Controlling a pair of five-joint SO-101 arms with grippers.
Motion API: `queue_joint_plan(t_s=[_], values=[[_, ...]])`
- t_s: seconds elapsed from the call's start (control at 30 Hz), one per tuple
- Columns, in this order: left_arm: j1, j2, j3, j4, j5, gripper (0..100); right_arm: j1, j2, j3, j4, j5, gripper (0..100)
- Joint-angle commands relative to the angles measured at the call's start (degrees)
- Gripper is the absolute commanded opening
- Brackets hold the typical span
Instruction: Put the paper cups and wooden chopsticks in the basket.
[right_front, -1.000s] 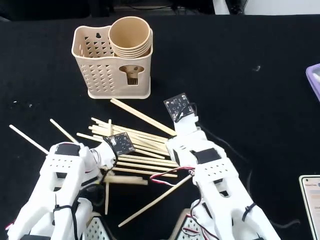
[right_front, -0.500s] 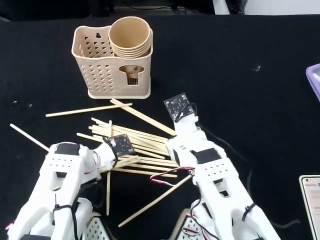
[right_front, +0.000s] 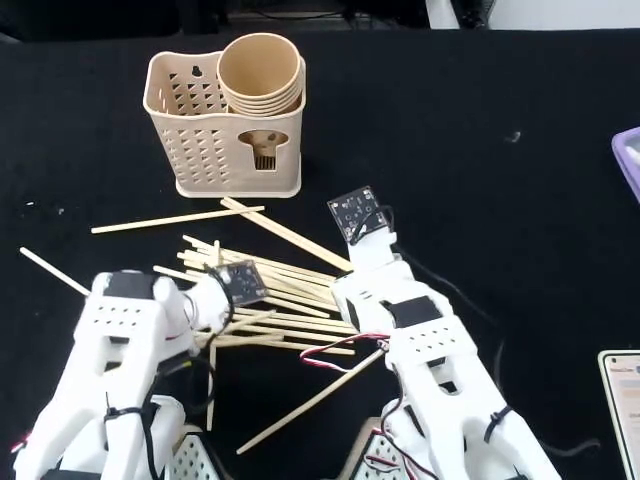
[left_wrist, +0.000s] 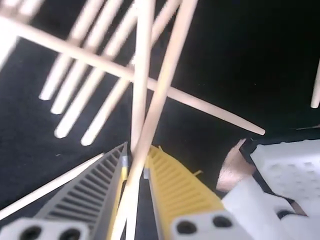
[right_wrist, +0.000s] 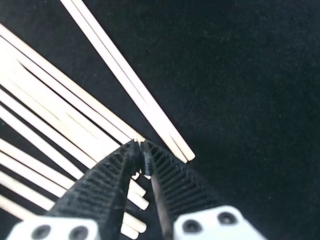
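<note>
high view: basket (right_front: 190, 150), upper left, already holds the stacked paper cups (right_front: 260, 70); wooden chopsticks (right_front: 290, 285) lie scattered at centre, awaiting collection.
left wrist view: left gripper (left_wrist: 135, 167) is clamped on two of them, apparently for lifting.
right wrist view: right gripper (right_wrist: 142, 150), jaws together on nothing, rests at the pile's edge.
</note>
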Motion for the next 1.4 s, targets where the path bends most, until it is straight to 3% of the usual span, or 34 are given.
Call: queue_joint_plan(t_s=[0.0, 0.13, 0.3, 0.37, 0.97, 1.13, 1.37], values=[[-0.1, -1.0, 5.6, -5.9, 0.5, 4, 0.9, -1.9, -0.3, -1.3, -0.1, 1.5], [-0.1, -1.0, 6.7, -6.9, 0.5, 6, 0.9, -1.9, -0.3, -1.3, -0.1, 1.5], [-0.1, -1.1, 6.6, -7.0, 0.4, 20, 0.9, -1.9, -0.3, -1.3, -0.1, 1.5], [-0.1, -1.1, 5.8, -6.9, 0.4, 21, 0.9, -1.9, -0.3, -1.3, -0.1, 1.5], [-0.1, -1.0, 1.9, -7.1, 0.4, 19, 0.9, -1.9, -0.3, -1.3, -0.1, 1.5], [-0.1, -1.0, 1.9, -7.0, 0.4, 5, 0.9, -1.9, -0.3, -1.3, -0.1, 1.5], [-0.1, -1.1, 1.9, -6.6, 0.5, 3, 0.9, -1.9, -0.3, -1.3, -0.1, 1.5]])
